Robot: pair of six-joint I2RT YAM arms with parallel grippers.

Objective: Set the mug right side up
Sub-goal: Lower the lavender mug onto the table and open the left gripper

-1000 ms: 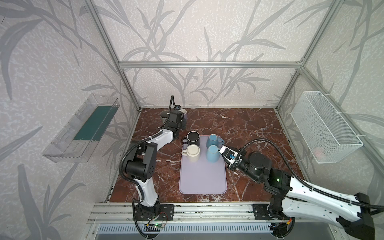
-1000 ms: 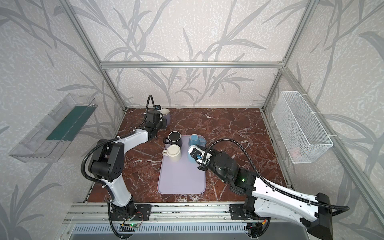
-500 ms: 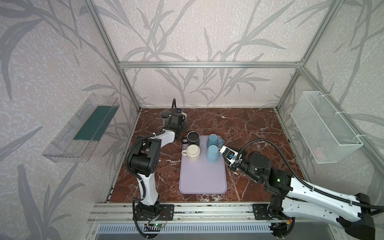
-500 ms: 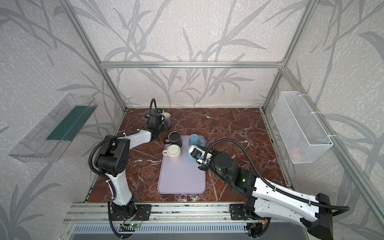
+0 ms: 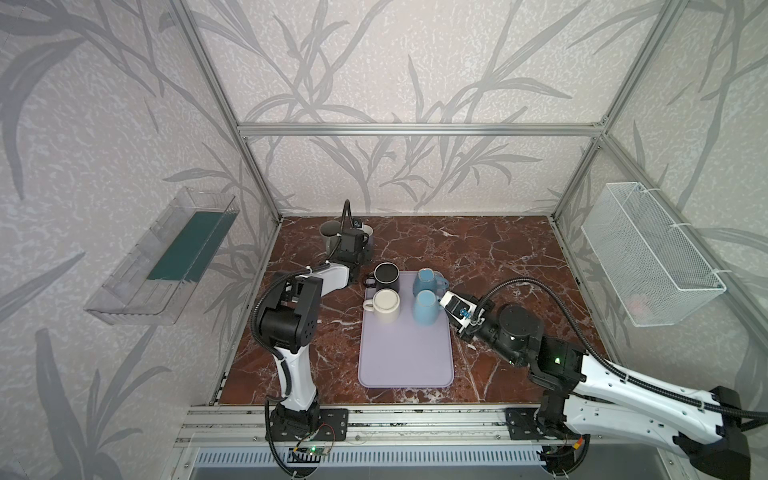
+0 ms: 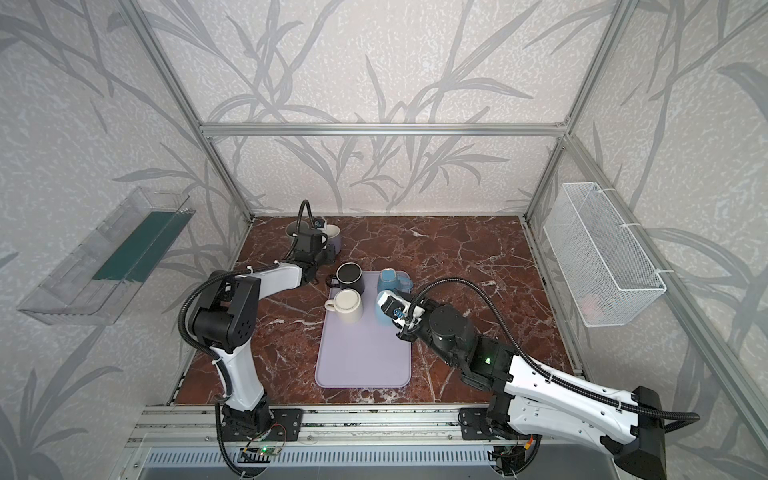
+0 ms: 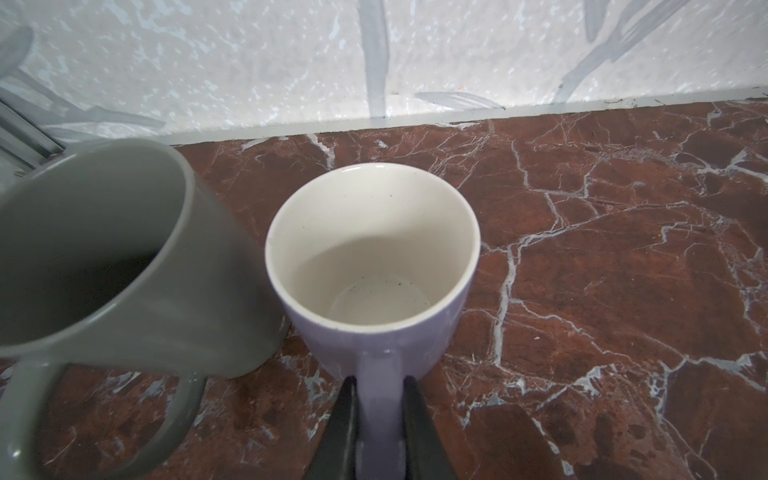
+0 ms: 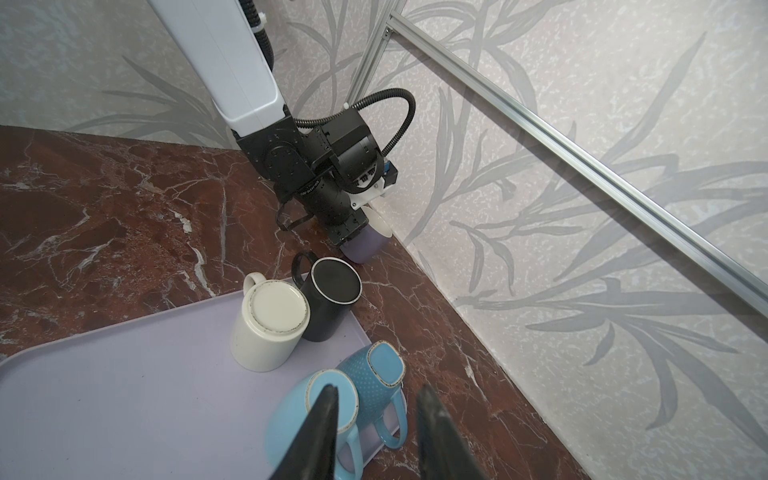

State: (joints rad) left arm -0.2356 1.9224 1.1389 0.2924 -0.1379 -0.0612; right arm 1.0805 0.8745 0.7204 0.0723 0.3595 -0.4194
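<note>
1. The purple mug (image 7: 374, 249) stands upright, mouth up, on the marble tabletop (image 5: 498, 257) near its far left corner, close to the back wall. Its cream inside is empty.
2. The left gripper (image 7: 379, 386) has its black fingers (image 7: 343, 415) pressed against both sides of the purple mug's handle, pinching it. The handle points back toward the arm.
3. A grey mug (image 7: 104, 257) stands upright just beside the purple mug, nearer the corner. Whether the two touch cannot be told.
4. A lilac tray (image 5: 405, 357) lies in the middle of the tabletop, its near half bare.
5. Four mugs stand bottom up on the tray's far half:
   - a black mug (image 5: 386, 276) at the far left corner;
   - a cream mug (image 5: 386, 305) just in front of it, along the left edge;
   - a speckled blue mug (image 5: 428, 281) at the far right corner;
   - a plain blue mug (image 5: 424, 306) in front of that, along the right edge.
6. The right gripper (image 8: 378, 390) hovers at the tray's right edge, over the plain blue mug. Its fingers (image 8: 320, 419) are spread apart and grip nothing; both blue mugs' handles show in the gap between them.
</note>
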